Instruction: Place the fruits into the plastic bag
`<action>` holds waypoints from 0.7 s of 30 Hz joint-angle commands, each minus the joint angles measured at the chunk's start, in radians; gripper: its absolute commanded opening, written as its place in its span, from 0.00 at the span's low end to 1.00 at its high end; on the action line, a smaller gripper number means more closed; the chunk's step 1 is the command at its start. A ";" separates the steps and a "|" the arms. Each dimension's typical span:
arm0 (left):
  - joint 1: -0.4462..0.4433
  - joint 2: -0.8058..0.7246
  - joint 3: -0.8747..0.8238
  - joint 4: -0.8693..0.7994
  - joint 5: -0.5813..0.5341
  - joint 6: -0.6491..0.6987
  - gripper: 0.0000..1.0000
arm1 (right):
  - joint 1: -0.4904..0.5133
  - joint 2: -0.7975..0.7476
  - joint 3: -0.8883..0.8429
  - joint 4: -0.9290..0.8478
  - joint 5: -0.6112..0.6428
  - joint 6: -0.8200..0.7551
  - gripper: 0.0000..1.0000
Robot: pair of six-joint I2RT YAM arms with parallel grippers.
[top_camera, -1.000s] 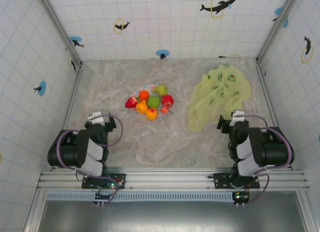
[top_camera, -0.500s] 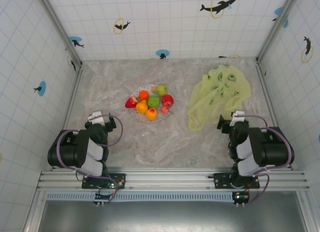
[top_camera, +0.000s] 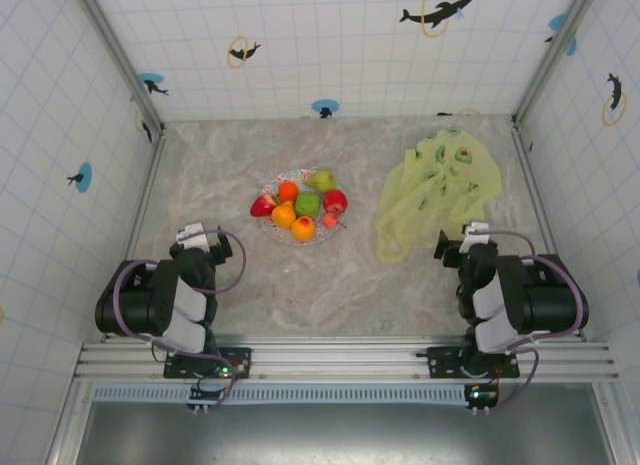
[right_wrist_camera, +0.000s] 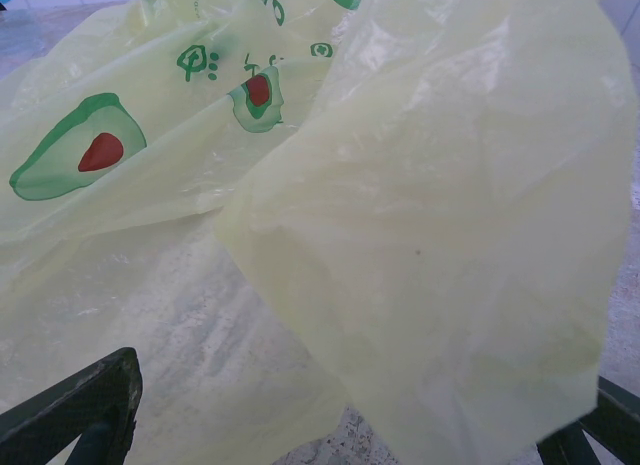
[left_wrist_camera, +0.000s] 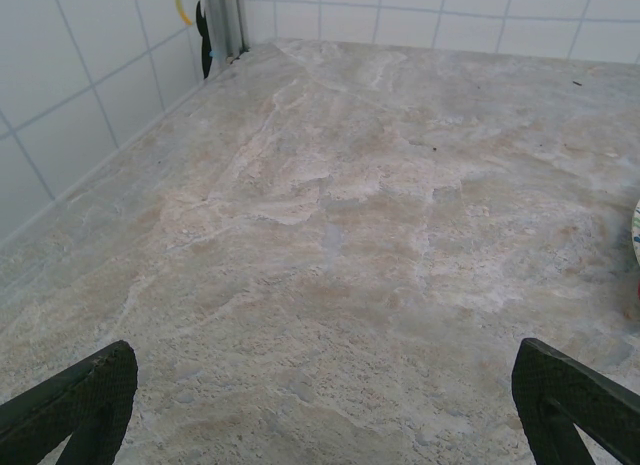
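While both arms (top_camera: 160,303) (top_camera: 520,297) sit folded, end effectors (left_wrist_camera: 320,385) (right_wrist_camera: 365,385) gape.

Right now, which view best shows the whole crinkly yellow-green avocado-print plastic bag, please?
The top external view: the crinkly yellow-green plastic bag shows whole, outline included. The right wrist view catches close-up folds and prints.
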 commanded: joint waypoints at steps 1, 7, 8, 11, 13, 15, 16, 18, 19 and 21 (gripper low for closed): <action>0.007 -0.005 -0.021 0.000 0.012 -0.010 0.98 | -0.006 -0.004 -0.010 0.029 0.003 0.001 1.00; 0.008 -0.005 -0.022 0.000 0.014 -0.012 0.98 | -0.006 -0.006 -0.011 0.030 0.000 0.001 0.99; 0.008 -0.006 -0.022 0.001 0.013 -0.010 0.98 | -0.004 -0.007 -0.011 0.034 0.011 0.001 0.99; 0.008 -0.013 -0.028 0.017 -0.013 -0.014 0.98 | 0.013 -0.055 -0.010 -0.010 0.085 0.009 1.00; 0.008 -0.064 -0.018 -0.044 -0.078 -0.041 0.98 | 0.020 -0.125 0.006 -0.109 0.133 0.021 1.00; 0.008 -0.136 0.012 -0.174 -0.144 -0.066 0.98 | 0.019 -0.202 0.023 -0.218 0.171 0.057 1.00; 0.008 -0.175 0.030 -0.236 -0.188 -0.081 0.98 | 0.016 -0.241 0.024 -0.253 0.183 0.076 0.99; 0.008 -0.243 0.051 -0.321 -0.272 -0.129 0.98 | 0.010 -0.317 0.013 -0.291 0.207 0.134 0.99; 0.008 -0.279 0.062 -0.372 -0.317 -0.171 0.98 | 0.003 -0.359 0.008 -0.311 0.210 0.177 1.00; 0.008 -0.348 0.096 -0.503 -0.375 -0.270 0.98 | -0.009 -0.436 0.013 -0.371 0.200 0.228 0.99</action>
